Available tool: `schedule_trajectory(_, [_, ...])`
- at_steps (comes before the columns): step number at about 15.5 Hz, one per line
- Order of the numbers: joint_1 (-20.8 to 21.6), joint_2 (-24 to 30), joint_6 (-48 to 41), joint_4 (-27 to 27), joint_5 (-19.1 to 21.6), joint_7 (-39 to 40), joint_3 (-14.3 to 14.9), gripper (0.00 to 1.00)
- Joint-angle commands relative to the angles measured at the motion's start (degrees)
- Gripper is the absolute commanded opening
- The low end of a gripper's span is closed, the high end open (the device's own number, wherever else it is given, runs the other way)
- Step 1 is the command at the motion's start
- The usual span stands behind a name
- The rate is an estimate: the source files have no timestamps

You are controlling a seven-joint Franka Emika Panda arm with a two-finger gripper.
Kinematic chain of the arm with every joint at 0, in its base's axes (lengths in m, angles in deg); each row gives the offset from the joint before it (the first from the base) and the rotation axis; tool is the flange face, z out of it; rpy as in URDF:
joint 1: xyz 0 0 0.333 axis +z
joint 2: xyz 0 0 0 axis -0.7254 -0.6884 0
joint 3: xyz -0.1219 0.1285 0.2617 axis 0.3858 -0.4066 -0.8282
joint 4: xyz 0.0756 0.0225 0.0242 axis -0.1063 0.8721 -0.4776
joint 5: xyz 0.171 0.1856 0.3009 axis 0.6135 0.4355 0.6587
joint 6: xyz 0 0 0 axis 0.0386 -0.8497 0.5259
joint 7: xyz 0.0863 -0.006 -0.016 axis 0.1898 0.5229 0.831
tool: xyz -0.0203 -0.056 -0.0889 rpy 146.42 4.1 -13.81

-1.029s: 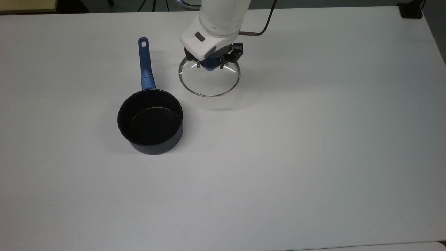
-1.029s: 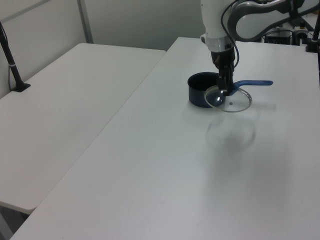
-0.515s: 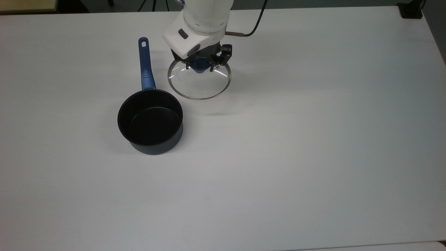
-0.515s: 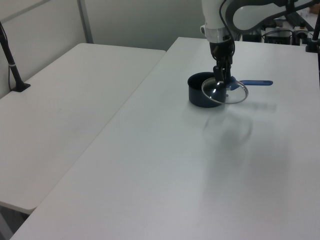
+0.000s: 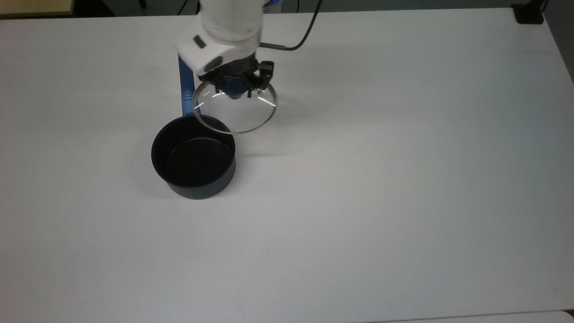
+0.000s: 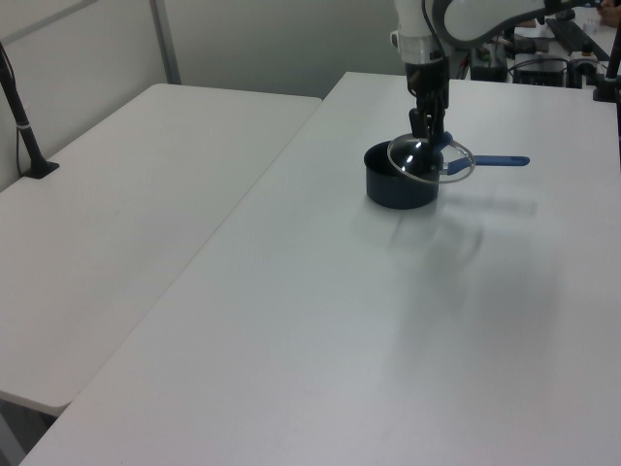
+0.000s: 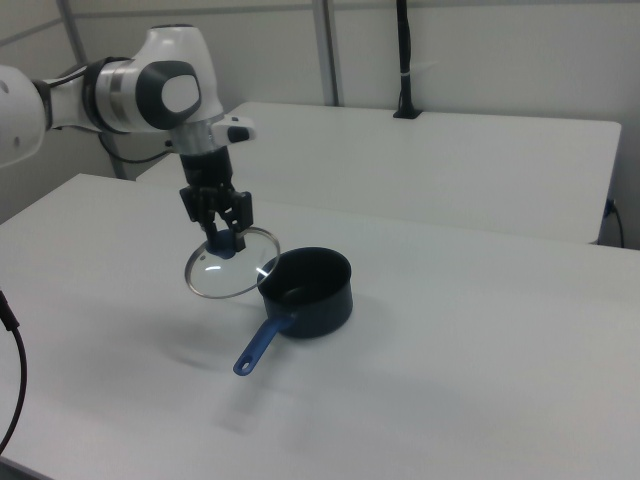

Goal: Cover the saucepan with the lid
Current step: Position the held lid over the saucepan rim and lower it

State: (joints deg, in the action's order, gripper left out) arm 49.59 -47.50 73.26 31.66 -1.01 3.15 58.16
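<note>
Gripper [image 5: 234, 85] is pinched on the blue knob of the lid [image 5: 235, 110], carrying it in the air; lid hangs straight under the fingers, glass disc roughly level, maybe slightly tilted. In the right view the gripper [image 7: 226, 236] holds the lid [image 7: 232, 263] clear above the table [image 7: 480, 350].

Saucepan [image 5: 193, 155] sits open on the table, below the gripper and off to the top view's lower left. Lid rim just overlaps the pan's near edge in the top view, but lid is not over it yet. Pan handle [image 5: 184, 96] runs just beside the gripper, on the top view's left, partly behind the wrist.

Left view: lid [image 6: 431, 160] hovers over the right edge of the saucepan [image 6: 399, 184].

Step in hand: carry to the pan. To do it well: keep the knob grip firm, move until knob is centred over the pan opening, keep the lid flat, lower straight, release only once the rim seats all round. Risk: off-centre drop leaves the lid cocked on the rim.
</note>
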Motion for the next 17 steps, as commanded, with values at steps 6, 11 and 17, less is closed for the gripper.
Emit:
schedule_trajectory(6, [-1.6,-5.39,-1.75,-7.33,1.03,1.65,2.05,0.57])
schedule_trajectory(11, [-3.79,-7.5,-0.7,-9.7,1.02,1.73,2.05,0.57])
schedule_trajectory(17, [-4.59,-9.26,1.85,-10.41,0.76,1.56,2.05,0.57])
